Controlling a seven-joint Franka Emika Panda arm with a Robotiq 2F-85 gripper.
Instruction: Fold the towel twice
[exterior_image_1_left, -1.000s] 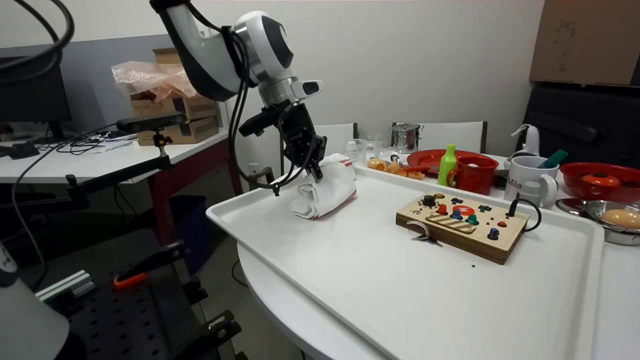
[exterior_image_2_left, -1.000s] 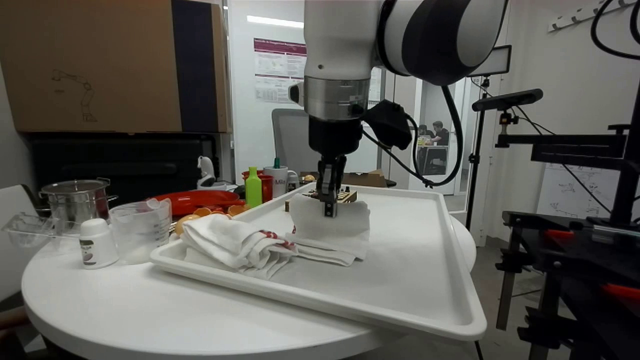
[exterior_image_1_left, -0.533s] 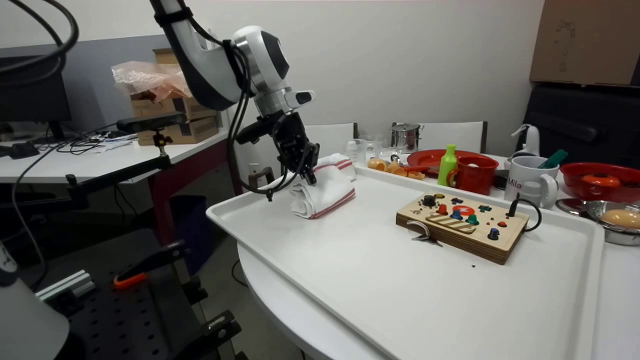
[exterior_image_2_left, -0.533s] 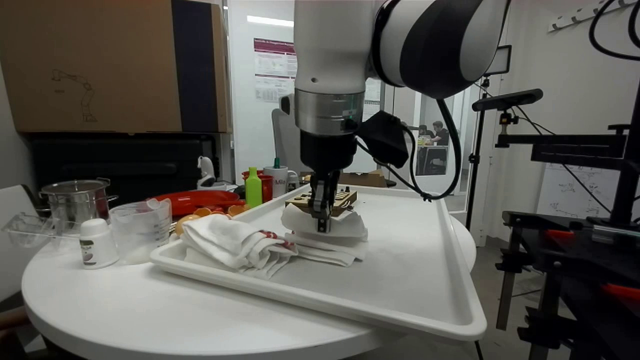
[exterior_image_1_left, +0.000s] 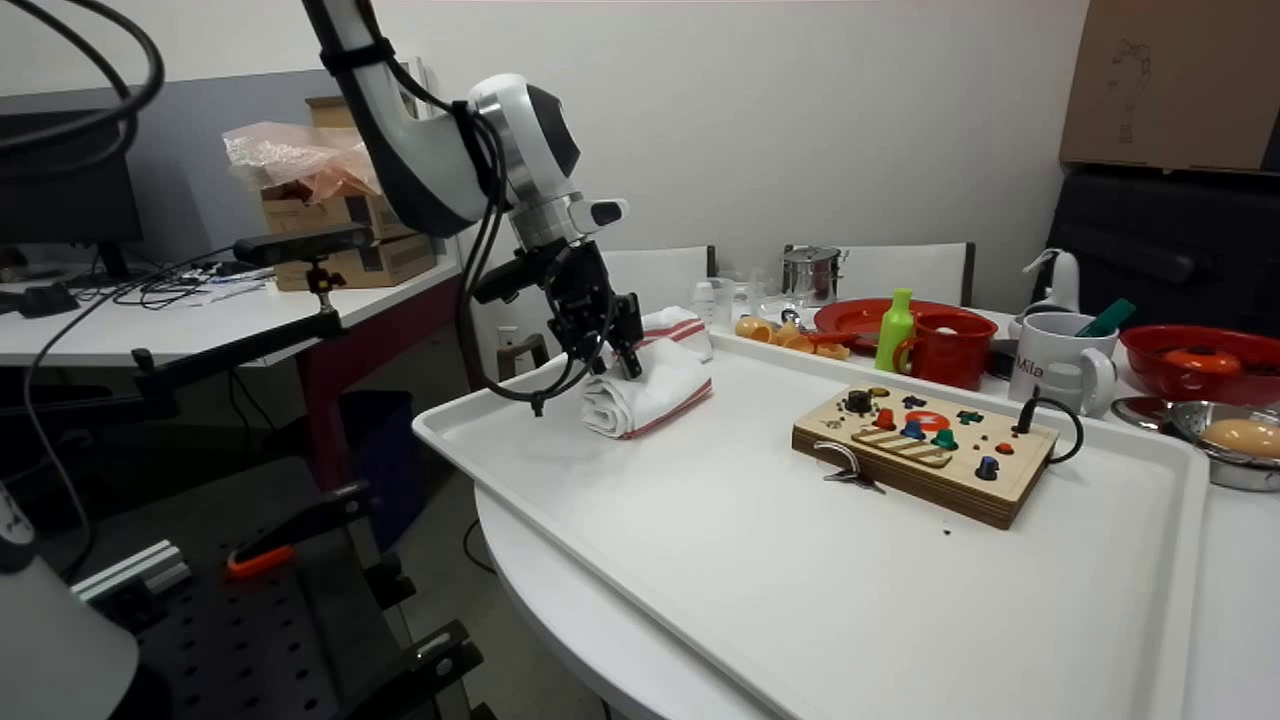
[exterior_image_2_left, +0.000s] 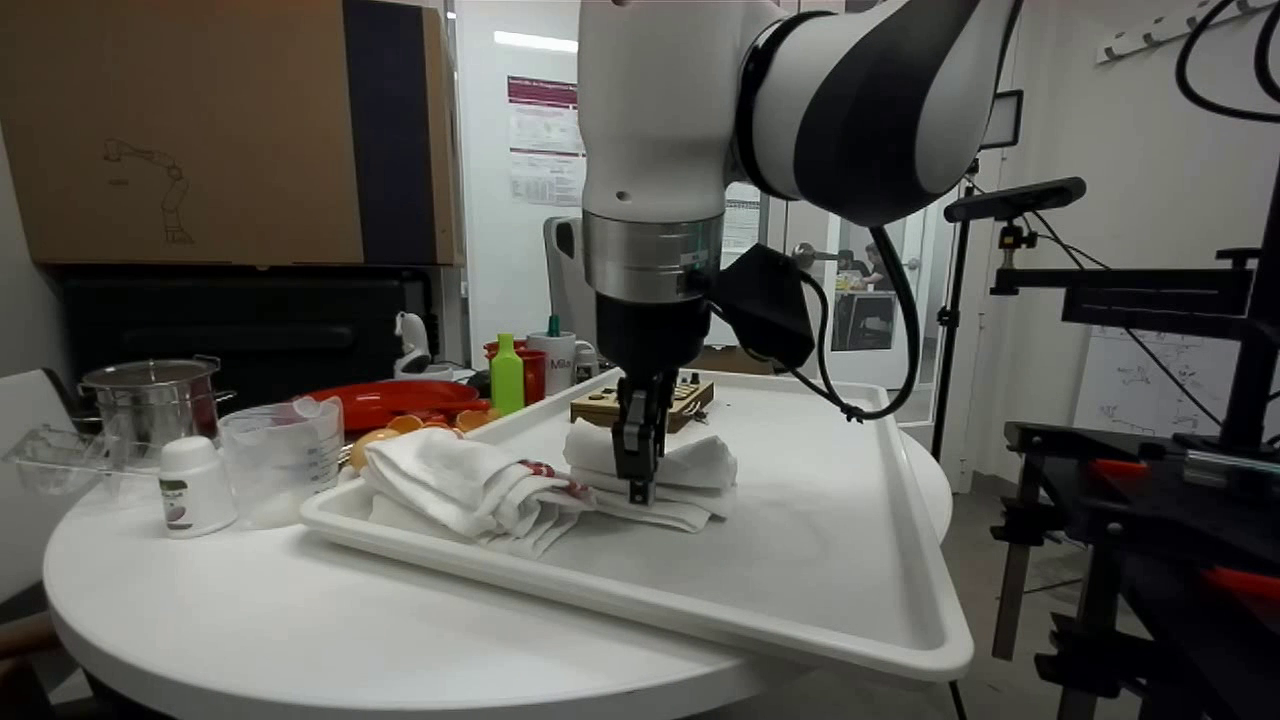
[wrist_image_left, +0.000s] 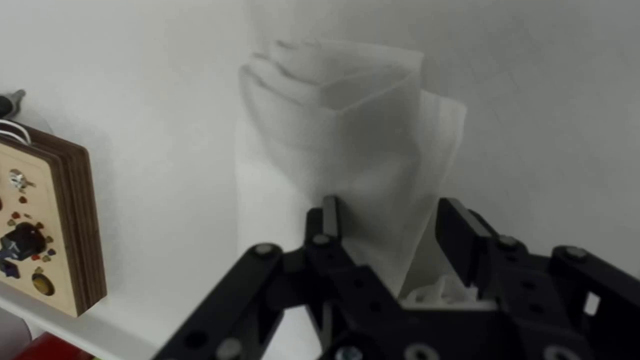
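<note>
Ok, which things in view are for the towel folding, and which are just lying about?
For the folding:
red-striped white towel
gripper

Just lying about:
knobbed wooden board
green bottle
red mug
white mug
metal pot

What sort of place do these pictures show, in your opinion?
Probably a robotics lab, though an office is possible. Three things suggest it: the robot arm, a large cardboard box with a robot-arm drawing, and a printed poster, too small to read.
</note>
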